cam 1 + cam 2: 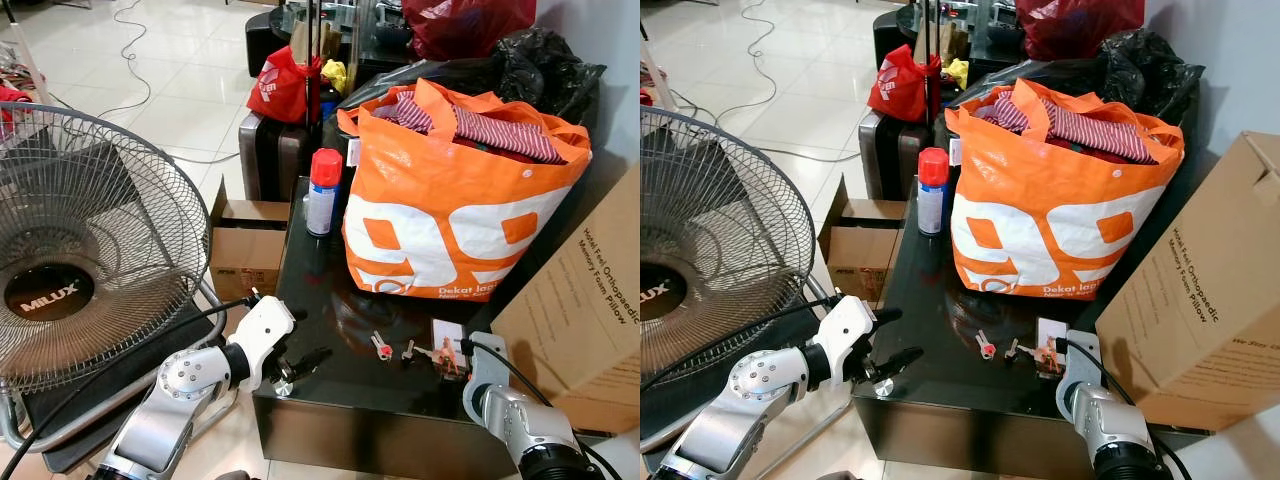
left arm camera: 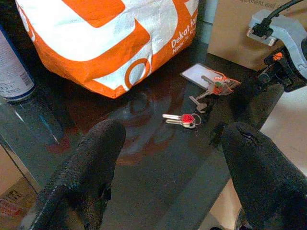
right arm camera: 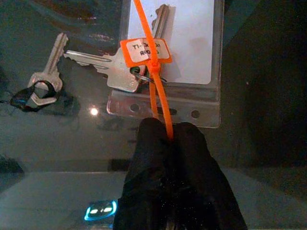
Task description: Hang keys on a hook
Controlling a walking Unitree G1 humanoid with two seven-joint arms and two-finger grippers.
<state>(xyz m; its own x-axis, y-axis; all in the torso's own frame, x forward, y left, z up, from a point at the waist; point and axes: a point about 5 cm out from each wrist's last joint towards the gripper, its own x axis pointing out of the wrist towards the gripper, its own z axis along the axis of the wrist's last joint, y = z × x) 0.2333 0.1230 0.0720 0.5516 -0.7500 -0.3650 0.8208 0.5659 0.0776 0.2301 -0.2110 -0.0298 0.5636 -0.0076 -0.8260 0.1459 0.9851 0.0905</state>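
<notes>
Keys (image 3: 115, 72) (orange-tied) just beyond right gripper (image 3: 170, 139)

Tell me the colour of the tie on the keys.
Orange, clearest in the right wrist view.

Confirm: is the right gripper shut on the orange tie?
Shut. The right gripper has its fingers pressed together on the orange zip tie looped through the keys.

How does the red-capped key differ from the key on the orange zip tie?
The red-capped key lies on a ring with a second key on the dark tabletop; the tagged key rests partly on a clear card sleeve. The tagged key is threaded on an orange zip tie pinched by the right gripper; the red-capped key is untouched. Both lie flat.
</notes>
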